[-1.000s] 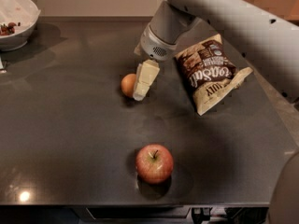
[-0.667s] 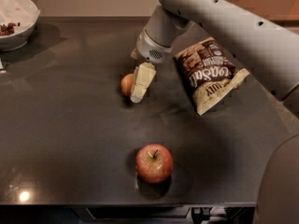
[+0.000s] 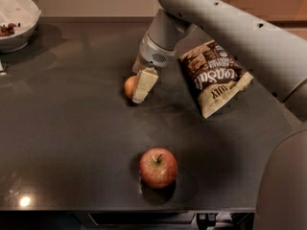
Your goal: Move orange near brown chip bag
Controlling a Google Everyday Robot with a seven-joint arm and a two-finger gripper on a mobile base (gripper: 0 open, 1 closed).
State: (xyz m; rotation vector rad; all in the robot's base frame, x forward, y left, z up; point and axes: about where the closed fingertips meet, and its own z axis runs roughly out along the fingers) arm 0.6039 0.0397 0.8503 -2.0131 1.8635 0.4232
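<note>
The orange (image 3: 128, 86) sits on the dark table, left of the middle, partly covered on its right side by my gripper (image 3: 142, 86). The gripper points down at the table and is right against the orange. The brown chip bag (image 3: 214, 75) lies flat to the right, with white lettering and a cream band at its near end. It is about a hand's width from the orange and apart from it. My grey arm (image 3: 230, 28) reaches in from the upper right, above the bag.
A red-yellow apple (image 3: 158, 168) stands near the table's front edge (image 3: 96, 209). A white bowl (image 3: 14, 28) with dark bits in it is at the far left corner. My arm's lower part (image 3: 283, 186) fills the right front corner.
The gripper has shifted slightly left and down, closer over the orange. The orange, bag and apple have stayed in place.
</note>
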